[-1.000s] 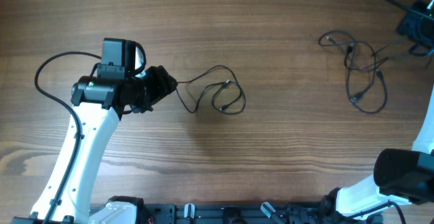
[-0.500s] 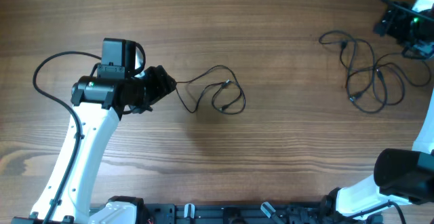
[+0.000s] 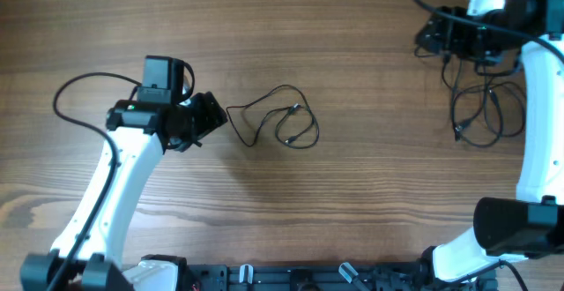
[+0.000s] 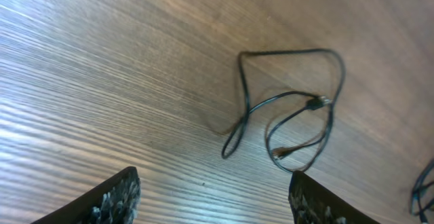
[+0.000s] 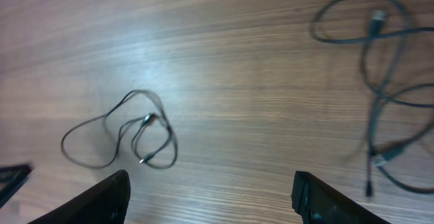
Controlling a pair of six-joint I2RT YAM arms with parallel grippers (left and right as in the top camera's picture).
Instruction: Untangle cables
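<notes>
A: Where did the overhead camera sit?
B: High above the table [image 3: 352,194], facing straight down, far enough to take in a wide spread of the wood.
A: And the wrist cameras?
B: Each looked past its own tool, slanting down from much nearer. The one on the left tool [image 4: 215,198] had the small looped cable [image 4: 291,108] just ahead. The one on the right tool [image 5: 211,195] saw that same loop ahead, smaller, with the tangle [image 5: 386,81] off to one side.
A: So all three shared that loop.

No legible text, views somewhat blurred
</notes>
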